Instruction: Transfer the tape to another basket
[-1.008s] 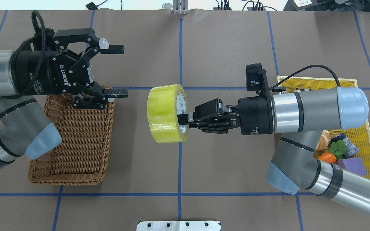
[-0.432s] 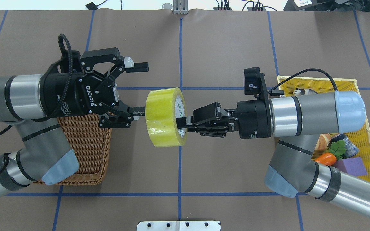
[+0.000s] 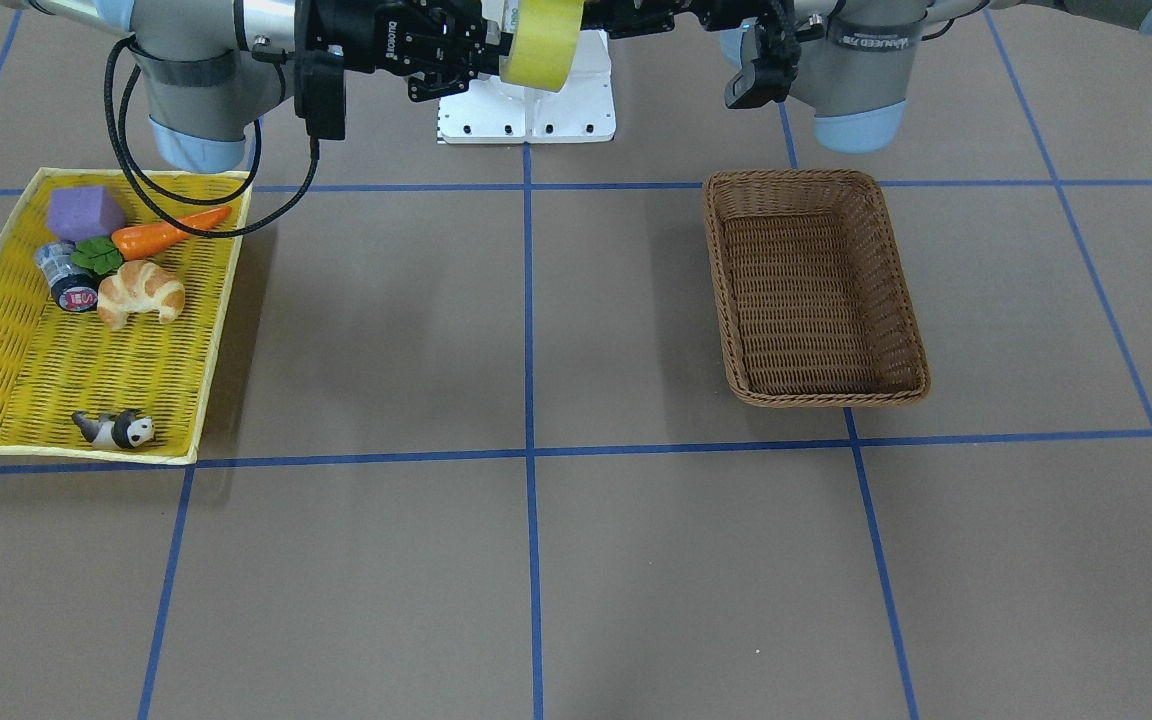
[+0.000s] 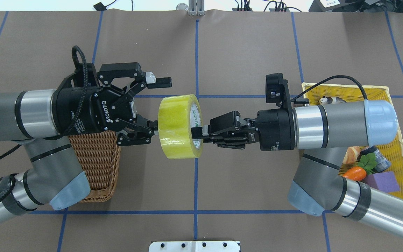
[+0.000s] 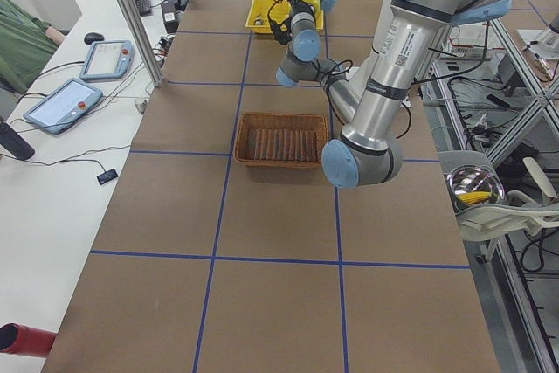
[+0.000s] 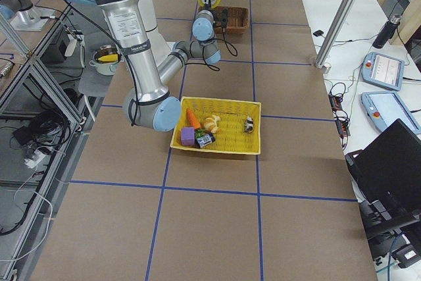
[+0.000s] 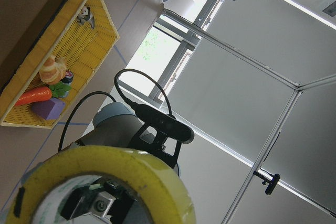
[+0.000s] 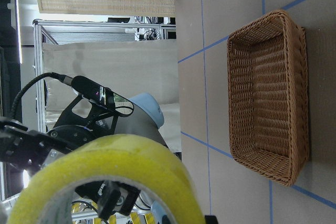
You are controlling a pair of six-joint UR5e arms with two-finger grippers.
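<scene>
The tape (image 4: 177,126), a wide yellow-green roll, hangs in the air over the table's middle, on edge with its core facing left and right. My right gripper (image 4: 198,135) is shut on its rim from the right. My left gripper (image 4: 159,104) is open at the roll's left side: its near finger reaches the roll's left face, its far finger stands beyond the roll's far edge. The tape also shows in the front view (image 3: 542,38) and fills the lower left of the left wrist view (image 7: 110,174) and the right wrist view (image 8: 118,166). The brown wicker basket (image 4: 100,164) sits under my left arm, empty (image 3: 814,177).
The yellow tray (image 3: 221,300) at the robot's right holds a carrot (image 3: 171,232), a croissant (image 3: 141,292), a purple block (image 3: 84,212), a small can (image 3: 68,282) and a panda figure (image 3: 118,428). A white plate (image 3: 526,115) lies at the robot's base.
My left arm has swung right from above the basket until its open gripper reaches the tape. The right gripper holds the tape nearly still, shifted slightly left.
</scene>
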